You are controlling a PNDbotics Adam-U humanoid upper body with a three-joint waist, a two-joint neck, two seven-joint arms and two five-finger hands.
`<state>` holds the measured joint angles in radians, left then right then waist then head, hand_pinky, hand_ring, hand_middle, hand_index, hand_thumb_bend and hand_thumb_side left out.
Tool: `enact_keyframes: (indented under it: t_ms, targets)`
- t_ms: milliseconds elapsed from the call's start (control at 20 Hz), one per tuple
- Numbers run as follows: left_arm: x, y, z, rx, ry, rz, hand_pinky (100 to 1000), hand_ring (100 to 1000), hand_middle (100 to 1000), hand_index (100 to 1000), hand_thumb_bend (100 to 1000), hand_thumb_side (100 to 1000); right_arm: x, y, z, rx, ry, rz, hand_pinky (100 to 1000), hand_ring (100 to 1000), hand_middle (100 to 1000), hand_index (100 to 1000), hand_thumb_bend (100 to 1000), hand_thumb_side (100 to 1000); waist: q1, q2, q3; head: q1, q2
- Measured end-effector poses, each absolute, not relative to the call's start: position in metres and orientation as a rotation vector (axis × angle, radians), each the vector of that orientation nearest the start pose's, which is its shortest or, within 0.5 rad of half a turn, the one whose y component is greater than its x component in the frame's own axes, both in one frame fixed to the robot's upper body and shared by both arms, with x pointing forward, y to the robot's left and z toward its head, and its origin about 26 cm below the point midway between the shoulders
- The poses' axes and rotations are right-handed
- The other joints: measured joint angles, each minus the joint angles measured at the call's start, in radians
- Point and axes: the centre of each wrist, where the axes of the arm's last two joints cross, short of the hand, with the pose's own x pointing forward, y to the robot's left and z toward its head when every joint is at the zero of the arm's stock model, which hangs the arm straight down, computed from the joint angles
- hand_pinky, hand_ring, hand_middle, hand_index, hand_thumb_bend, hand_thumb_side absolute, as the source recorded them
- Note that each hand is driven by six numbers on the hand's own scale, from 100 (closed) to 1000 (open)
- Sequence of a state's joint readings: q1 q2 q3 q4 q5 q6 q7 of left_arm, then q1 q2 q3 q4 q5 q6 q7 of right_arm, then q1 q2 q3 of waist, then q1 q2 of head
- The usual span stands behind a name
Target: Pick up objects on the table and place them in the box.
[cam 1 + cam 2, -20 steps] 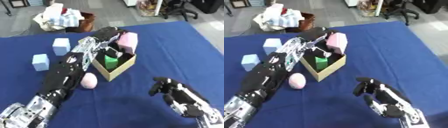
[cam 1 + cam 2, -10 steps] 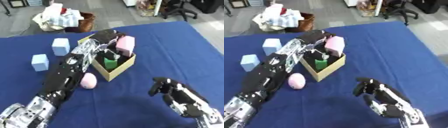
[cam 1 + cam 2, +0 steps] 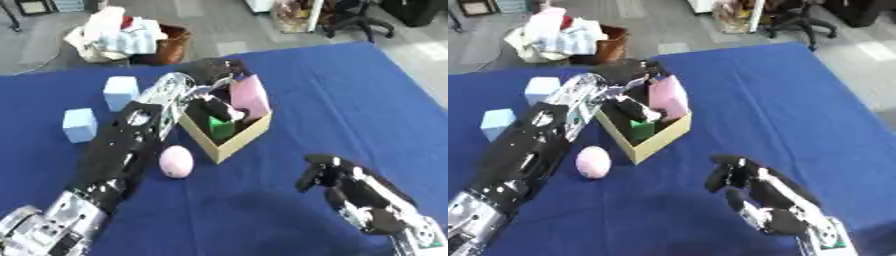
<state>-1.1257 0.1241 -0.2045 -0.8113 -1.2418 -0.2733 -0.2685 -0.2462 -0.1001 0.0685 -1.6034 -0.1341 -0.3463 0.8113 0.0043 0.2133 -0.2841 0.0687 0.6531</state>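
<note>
The left hand [image 3: 219, 75] was positioned over the far edge of the box [image 3: 229, 145], its fingers opened, letting go of the pink block [image 3: 250, 96]. The block stood tilted inside the box, leaning toward the right wall, next to a green object [image 3: 220, 127] and a dark item that could not be identified. The box rested on the blue surface [image 3: 350, 100].

The right hand [image 3: 350, 192] was idle near the lower right corner, fingers curled inward and holding nothing.

Objects outside the box: a pink egg-shaped object [image 3: 176, 161] lay just beside the box's near left wall, close to the left forearm. Two light blue cubes [image 3: 121, 92] [image 3: 80, 124] stood further left, well apart from the box.

Handling assessment: the pink egg appeared smooth and rounded, and would probably roll or slip if pinched from one side; an enclosing grasp from above is advised. The cubes appeared light, with flat faces; opposing side faces offer the most suitable hold.
</note>
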Motion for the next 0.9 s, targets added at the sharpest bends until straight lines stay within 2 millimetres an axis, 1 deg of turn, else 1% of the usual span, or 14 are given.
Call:
enact_keyframes:
  t_ms: [150,300,350,500,550,700,900]
  targets:
    - [0.490,0.115,0.203,0.970,-1.587,-1.837,925,889,944,969,425,626,0.333,-0.219,0.067,0.634,-2.017,0.961,676,706,651,912,100,440,0.000,0.000,0.000,-0.001,0.000]
    - [0.490,0.116,0.204,0.979,-1.588,-1.837,922,885,939,966,408,611,0.333,-0.219,0.067,0.634,-2.018,0.961,676,706,651,912,100,440,0.000,0.000,0.000,-0.003,0.000]
    - [0.490,0.116,0.204,0.981,-1.591,-1.835,919,882,933,964,379,598,0.333,-0.219,0.067,0.634,-2.018,0.961,676,706,651,912,100,440,0.000,0.000,0.001,-0.004,0.000]
    - [0.490,0.122,0.211,0.988,-1.612,-1.812,916,878,926,961,348,579,0.333,-0.219,0.067,0.633,-2.019,0.960,676,706,651,912,100,441,0.000,0.000,0.005,-0.008,-0.001]
    - [0.490,0.124,0.214,0.989,-1.623,-1.800,913,873,920,959,320,567,0.333,-0.219,0.067,0.632,-2.020,0.960,677,706,651,912,100,440,0.000,0.000,0.007,-0.009,-0.002]
    - [0.489,0.135,0.226,0.990,-1.660,-1.757,904,863,908,955,287,539,0.333,-0.220,0.067,0.627,-2.023,0.955,676,706,651,912,100,440,0.000,0.000,0.016,-0.016,-0.004]
    - [0.485,0.153,0.250,0.991,-1.736,-1.683,904,862,905,953,274,520,0.333,-0.221,0.067,0.621,-2.025,0.951,676,706,651,913,100,442,0.000,0.000,0.033,-0.027,-0.004]
